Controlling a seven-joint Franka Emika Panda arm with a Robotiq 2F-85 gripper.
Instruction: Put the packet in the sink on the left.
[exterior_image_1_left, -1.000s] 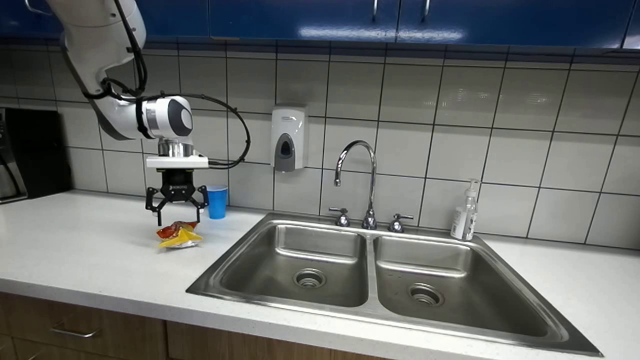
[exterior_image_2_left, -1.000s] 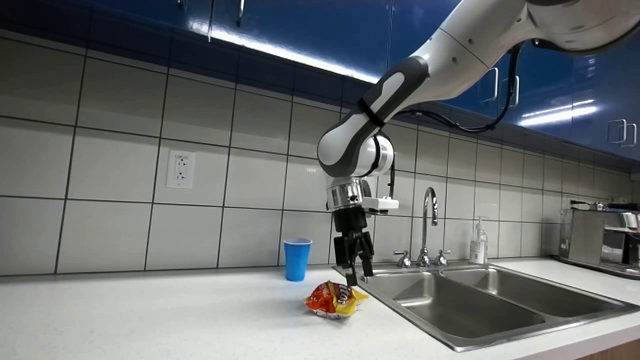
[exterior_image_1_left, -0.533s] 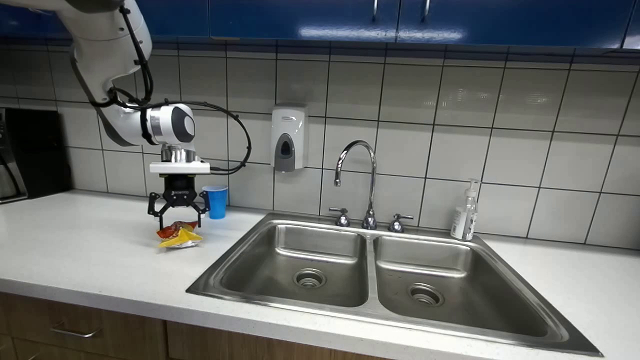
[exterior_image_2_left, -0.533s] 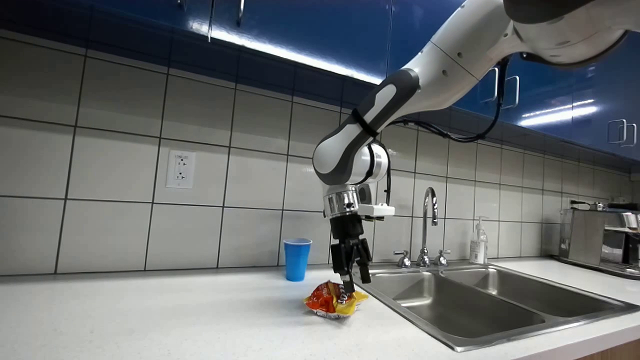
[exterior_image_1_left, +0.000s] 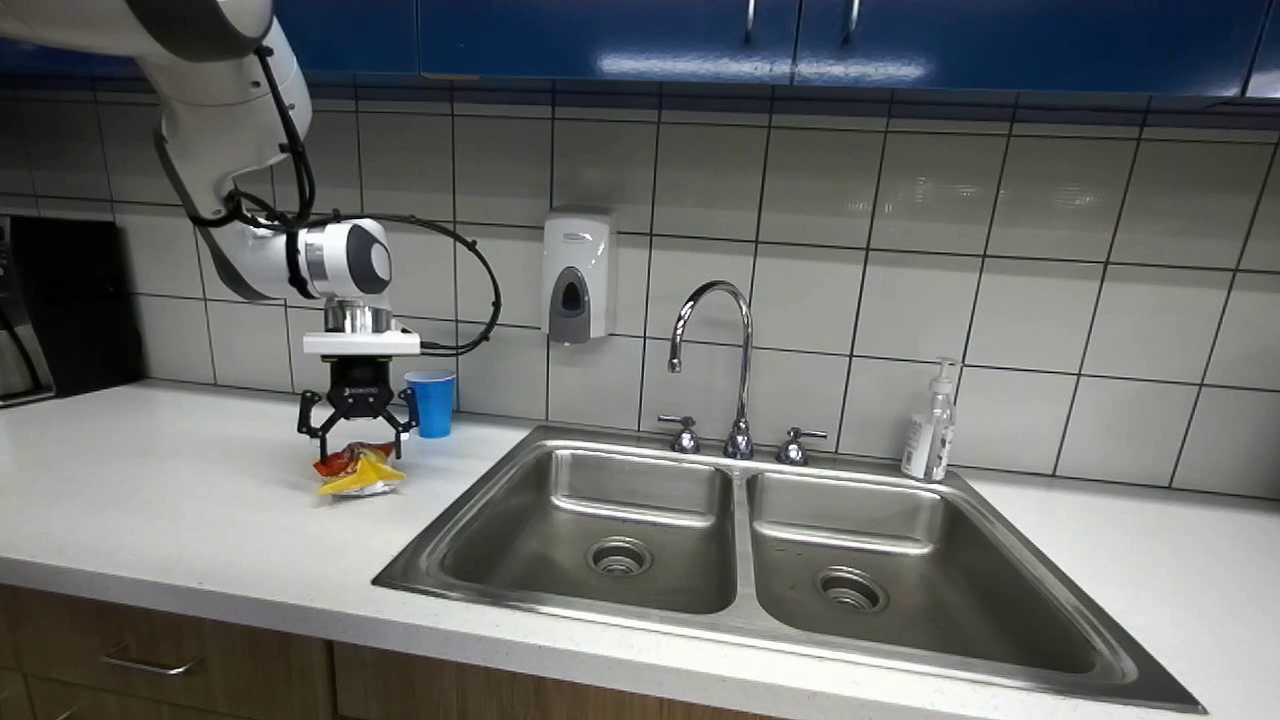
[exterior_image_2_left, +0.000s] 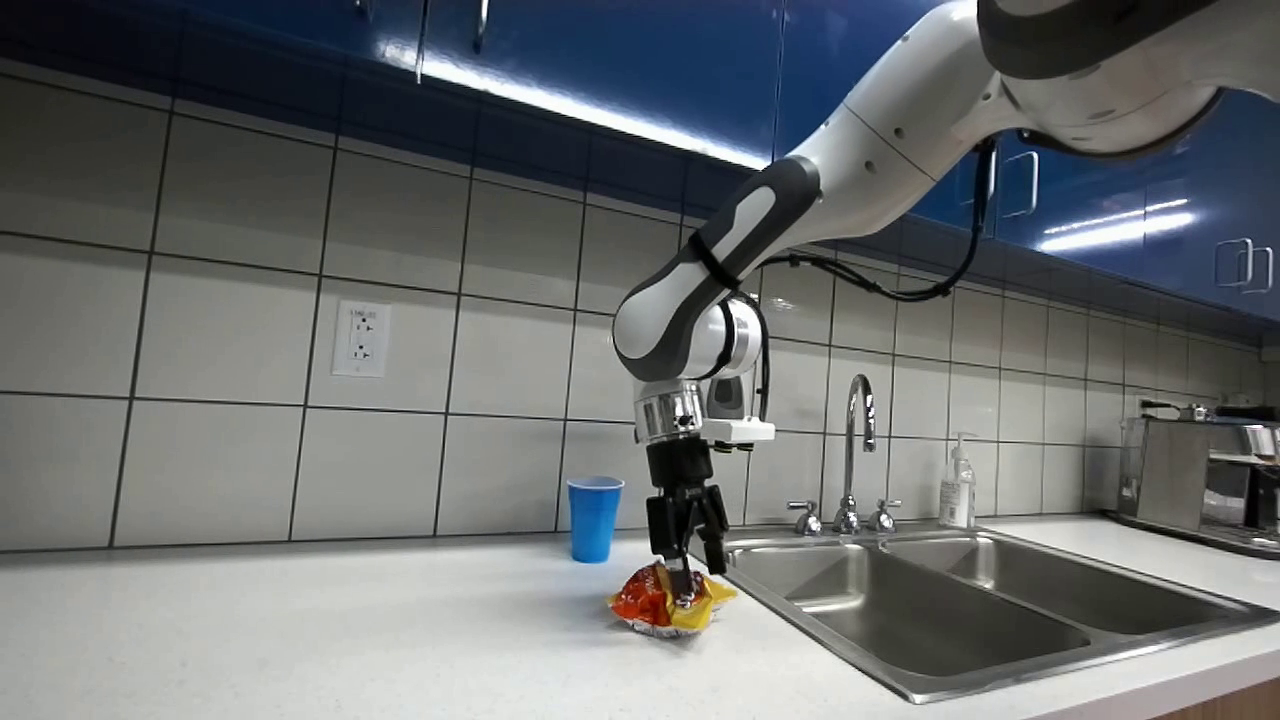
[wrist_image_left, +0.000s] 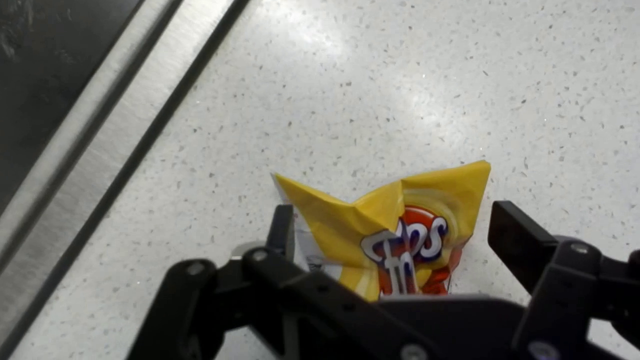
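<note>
The crumpled yellow and red packet (exterior_image_1_left: 360, 482) lies on the white counter left of the sink. It also shows in an exterior view (exterior_image_2_left: 640, 602) and in the wrist view (wrist_image_left: 345, 227), where its lower part is hidden behind the gripper. My gripper (exterior_image_1_left: 360, 456) points down over it, open, also in an exterior view (exterior_image_2_left: 700, 585). In the wrist view the fingers (wrist_image_left: 393, 222) stand on either side of the packet. A gap shows at the right finger; the left finger is close to its edge, and I cannot tell whether it touches. The left sink basin (exterior_image_1_left: 530, 560) holds nothing visible.
A blue cup (exterior_image_1_left: 434, 405) stands behind the gripper near the tiled wall. The sink's raised metal rim (wrist_image_left: 135, 100) runs close beside the packet. The tall faucet (exterior_image_1_left: 745, 370) rises behind the basins. The right basin (exterior_image_1_left: 950, 600) and a soap bottle (exterior_image_1_left: 930, 435) are farther right.
My gripper has moved down, so its fingertips are now at the packet's height on both sides. The fingers stay open, and the packet has not visibly moved.
</note>
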